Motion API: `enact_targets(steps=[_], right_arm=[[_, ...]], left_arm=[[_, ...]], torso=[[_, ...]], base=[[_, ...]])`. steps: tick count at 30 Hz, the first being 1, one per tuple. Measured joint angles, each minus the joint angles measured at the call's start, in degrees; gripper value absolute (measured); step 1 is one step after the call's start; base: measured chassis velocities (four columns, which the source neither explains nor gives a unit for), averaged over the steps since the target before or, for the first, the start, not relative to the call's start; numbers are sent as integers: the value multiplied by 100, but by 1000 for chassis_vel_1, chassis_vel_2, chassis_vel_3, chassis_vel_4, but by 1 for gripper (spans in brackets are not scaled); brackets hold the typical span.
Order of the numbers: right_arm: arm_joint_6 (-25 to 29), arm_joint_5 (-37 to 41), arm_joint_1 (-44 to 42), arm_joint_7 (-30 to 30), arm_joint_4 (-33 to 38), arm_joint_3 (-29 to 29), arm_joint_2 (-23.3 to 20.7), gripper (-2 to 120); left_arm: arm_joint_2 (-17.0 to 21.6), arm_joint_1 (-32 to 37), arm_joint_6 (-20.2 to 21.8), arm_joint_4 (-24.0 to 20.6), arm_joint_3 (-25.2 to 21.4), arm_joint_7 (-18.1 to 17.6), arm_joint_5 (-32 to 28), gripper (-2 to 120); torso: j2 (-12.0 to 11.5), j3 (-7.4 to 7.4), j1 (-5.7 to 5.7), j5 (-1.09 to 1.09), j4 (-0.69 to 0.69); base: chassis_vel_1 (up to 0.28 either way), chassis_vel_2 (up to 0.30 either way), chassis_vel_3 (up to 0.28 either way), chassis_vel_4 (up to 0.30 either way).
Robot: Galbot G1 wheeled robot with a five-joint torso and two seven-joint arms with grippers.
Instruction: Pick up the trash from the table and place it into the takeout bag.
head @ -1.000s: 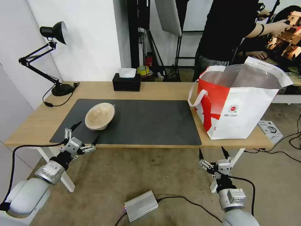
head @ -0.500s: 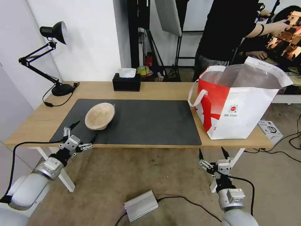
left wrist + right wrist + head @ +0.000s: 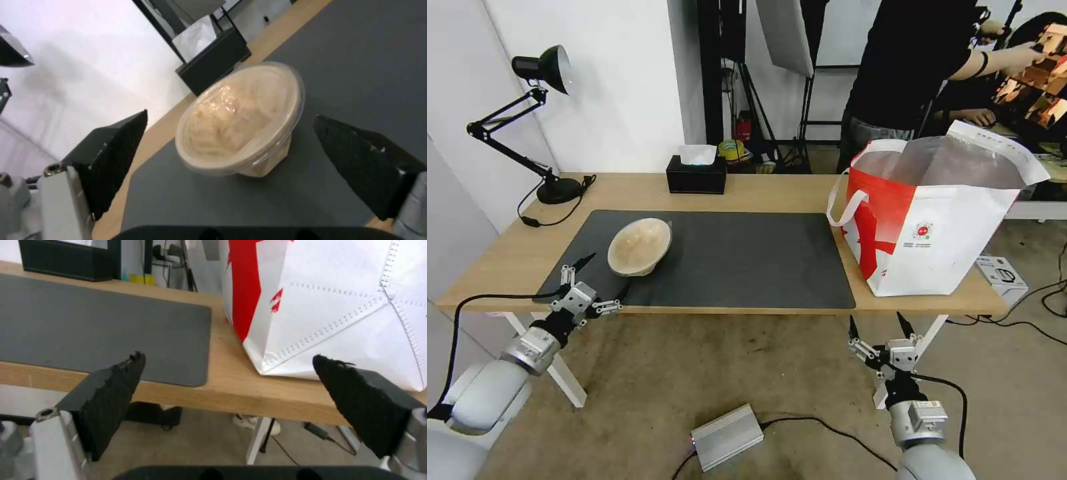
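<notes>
Hovering at the near edge of the table, the left gripper has its fingers spread wide, pointed at the tan pulp bowl without touching it. That bowl sits tilted on the left part of the dark grey mat. Below the table's front edge the right gripper waits with fingers apart, near the takeout bag, which stands open on the table's right end.
</notes>
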Motion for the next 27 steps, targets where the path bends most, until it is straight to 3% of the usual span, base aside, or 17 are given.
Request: enact_targets(steps=[27], right_arm=[[0,-56,-15,0,-14,-19,112,97]], left_arm=[[94,-538,-10,382,498,26,-19,100]], torso=[[0,1,0,0,0]], base=[[0,0,0,0]])
